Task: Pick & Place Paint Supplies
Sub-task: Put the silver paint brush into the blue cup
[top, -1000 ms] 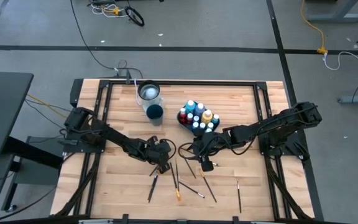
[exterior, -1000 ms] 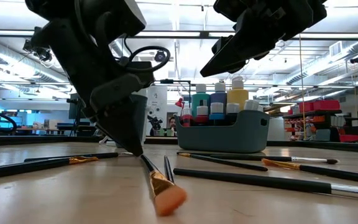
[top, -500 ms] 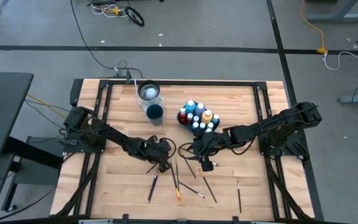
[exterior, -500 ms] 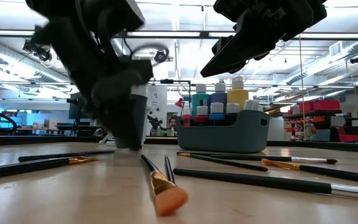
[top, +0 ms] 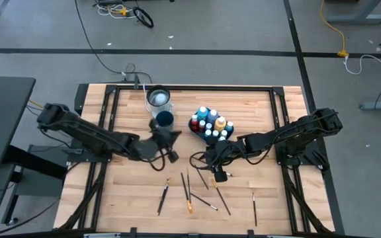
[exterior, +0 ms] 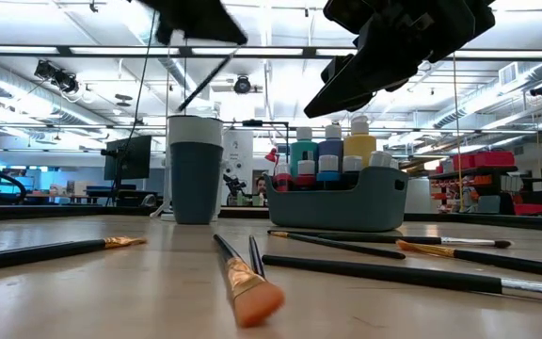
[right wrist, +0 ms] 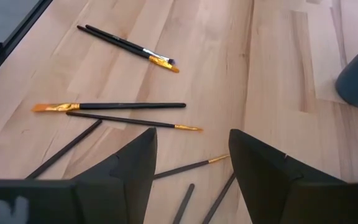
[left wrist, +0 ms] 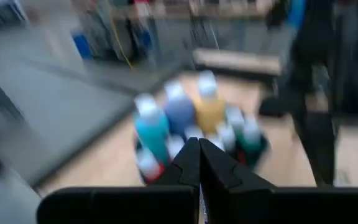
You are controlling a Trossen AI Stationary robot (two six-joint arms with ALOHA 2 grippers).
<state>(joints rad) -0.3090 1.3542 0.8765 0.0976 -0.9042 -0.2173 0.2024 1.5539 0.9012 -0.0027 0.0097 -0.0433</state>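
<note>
Overhead, the left gripper hung beside the dark blue cup, far of the loose brushes scattered on the pale wood table. The right gripper waited near the tray of paint bottles.

From table height, a thin dark brush slanted from the left gripper above the cup. It looked light, stiff and smooth, best pinched mid-handle. The room behind was an open workshop under strip lights.

Through the left wrist camera, its fingers were pressed together, though the brush did not show there.

Through the right wrist camera, its jaws stood apart over scattered brushes, holding nothing.
</note>
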